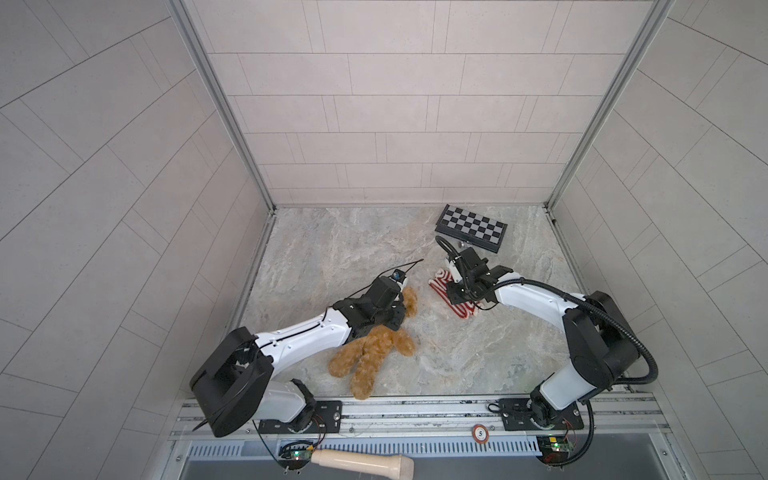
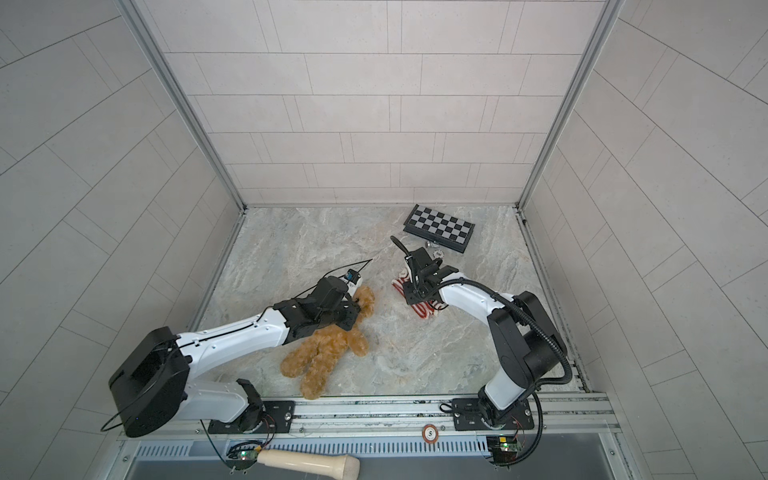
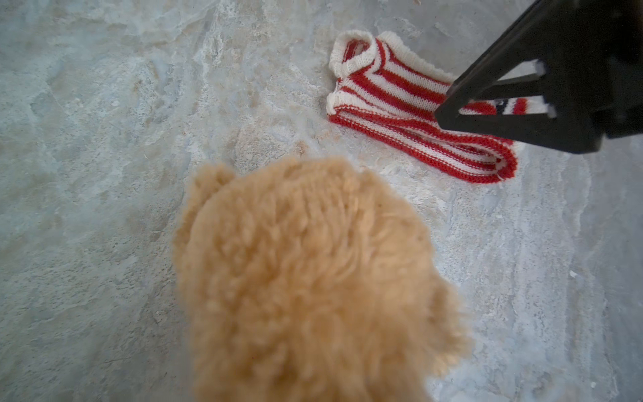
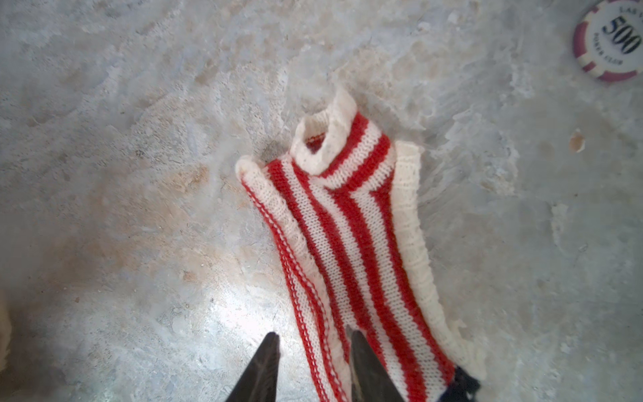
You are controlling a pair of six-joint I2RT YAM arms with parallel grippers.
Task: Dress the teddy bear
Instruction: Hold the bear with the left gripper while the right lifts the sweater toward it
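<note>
Near edge, below the rail: a pale wooden handle lying on its side. On the rail at about 2 o'clock from it, a small round chip marked 5.

On the marble table, closest in: the teddy bear, flat on the surface. Its legs point to 7 o'clock toward the rail and its head to 1 o'clock. Its fur is golden-brown and fluffy. In the left wrist view its head fills the foreground, blurred.

The left gripper is down on the bear where head meets body. Its fingers are hidden by its own housing and the fur, so I cannot tell whether they are apart or clamped.

At 3 o'clock from the bear's head, apart from it: the red-and-white striped sweater, lying flat. Its collar is toward 11 o'clock.

The right gripper is low over the sweater's hem end. Its fingertips are apart, with one long edge of the knit lying in the gap. No pinch is visible.

Farther out, at 12 o'clock from the sweater: a poker chip marked 500. Just behind it, a folded chessboard lies near the back wall.
</note>
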